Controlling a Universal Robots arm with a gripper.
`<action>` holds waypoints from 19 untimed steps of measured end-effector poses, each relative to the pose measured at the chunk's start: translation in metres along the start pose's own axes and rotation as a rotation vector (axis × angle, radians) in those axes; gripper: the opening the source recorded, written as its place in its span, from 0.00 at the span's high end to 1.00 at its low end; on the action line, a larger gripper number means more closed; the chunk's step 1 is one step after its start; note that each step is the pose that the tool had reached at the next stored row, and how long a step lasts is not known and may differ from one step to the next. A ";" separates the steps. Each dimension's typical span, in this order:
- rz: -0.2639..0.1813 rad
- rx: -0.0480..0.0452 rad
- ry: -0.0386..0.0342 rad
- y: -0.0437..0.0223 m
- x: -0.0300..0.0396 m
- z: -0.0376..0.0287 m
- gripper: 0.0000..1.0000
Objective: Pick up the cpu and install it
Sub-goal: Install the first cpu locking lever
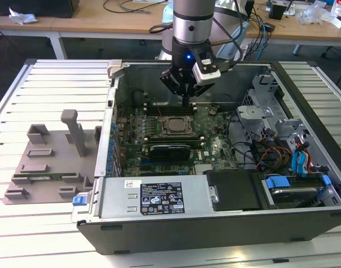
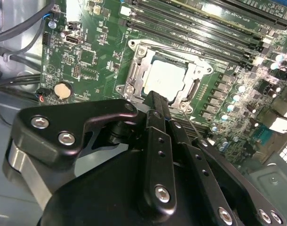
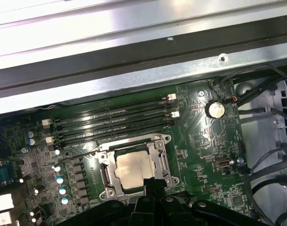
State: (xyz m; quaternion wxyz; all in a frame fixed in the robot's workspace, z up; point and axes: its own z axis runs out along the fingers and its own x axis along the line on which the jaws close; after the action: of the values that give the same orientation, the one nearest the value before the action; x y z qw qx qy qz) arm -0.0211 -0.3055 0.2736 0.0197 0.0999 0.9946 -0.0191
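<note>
A: Where was the cpu (image 3: 132,170)?

B: Already lying flat in the metal-framed socket (image 3: 104,175) on the green motherboard (image 3: 200,141), inside the open computer case (image 1: 159,198). In the exterior view the socket sat just toward six o'clock of the gripper (image 1: 185,99), which hung above it. In the second wrist view the fingers (image 2: 158,113) looked pressed together, holding nothing, their tip at the chip's edge.

A: How would it handle?

B: Light, stiff and thin, I'd judge, with a slick metal lid and a delicate underside. Best taken by two opposite edges and kept level.

A: What else did the case hold?

B: Memory slots (image 3: 110,123) at twelve o'clock of the socket in the first wrist view, a long black card (image 1: 169,149) and cabled drive bays (image 1: 296,162).
</note>
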 end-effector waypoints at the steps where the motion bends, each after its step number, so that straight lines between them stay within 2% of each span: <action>1: -0.010 -0.0005 -0.0004 0.0000 0.0000 0.0000 0.89; 9: -0.112 -0.0048 -0.0039 0.0000 0.0000 0.0000 0.89; 19: -0.196 -0.0085 -0.0067 0.0000 0.0000 0.0000 0.89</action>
State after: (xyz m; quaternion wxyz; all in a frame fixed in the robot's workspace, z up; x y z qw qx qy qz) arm -0.0211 -0.3055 0.2736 0.0214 0.0020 0.9996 -0.0170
